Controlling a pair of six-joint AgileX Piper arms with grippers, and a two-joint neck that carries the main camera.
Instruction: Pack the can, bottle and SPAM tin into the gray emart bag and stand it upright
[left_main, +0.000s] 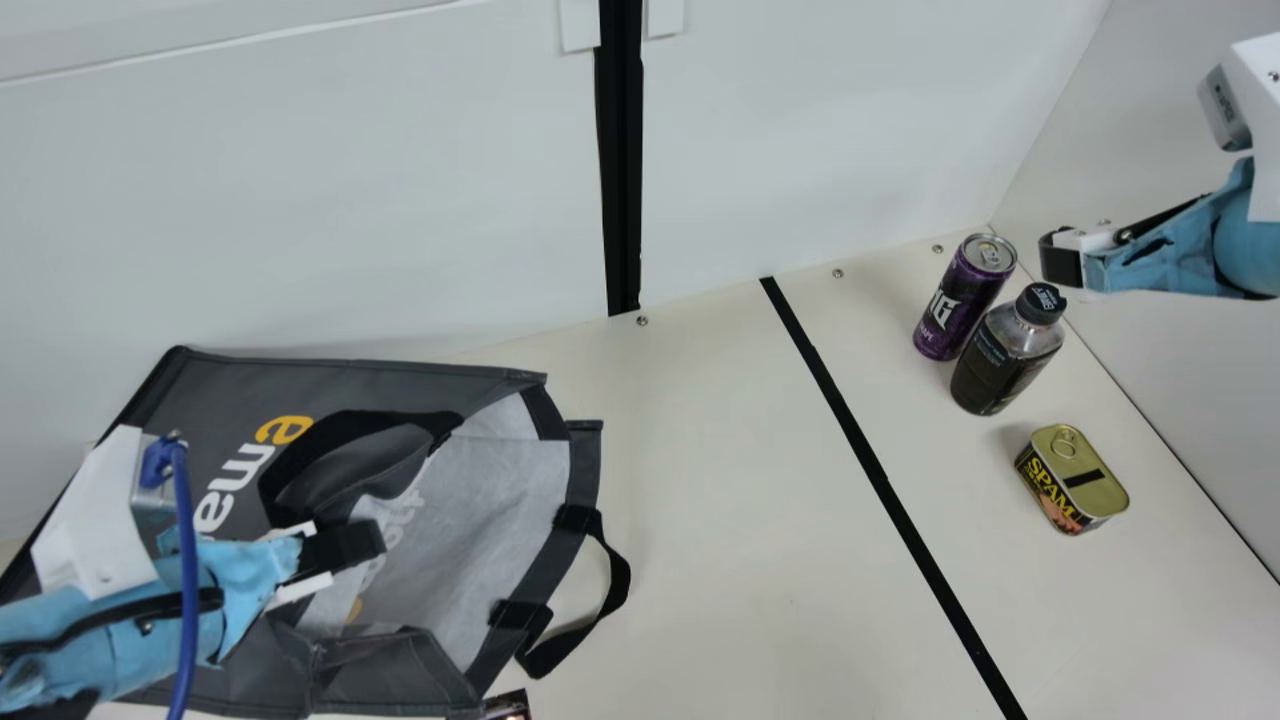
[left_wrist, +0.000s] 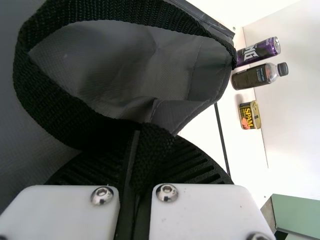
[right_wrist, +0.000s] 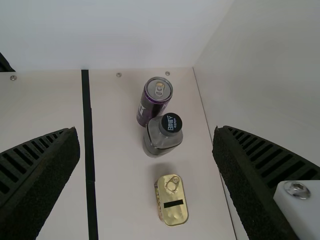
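The gray emart bag lies on its side at the left, its mouth toward the table's middle. My left gripper is over it; in the left wrist view the same gripper is shut on the black handle. Upright at the right stand the purple can and, touching or nearly so, the dark bottle. The SPAM tin rests nearer the front. My right gripper is beside and above the bottle; in the right wrist view that gripper is open, holding nothing.
A black tape line crosses the table left of the three goods. White walls rise behind and at the right. The bag's other handle loops out onto the tabletop. A small dark object lies at the front edge by the bag.
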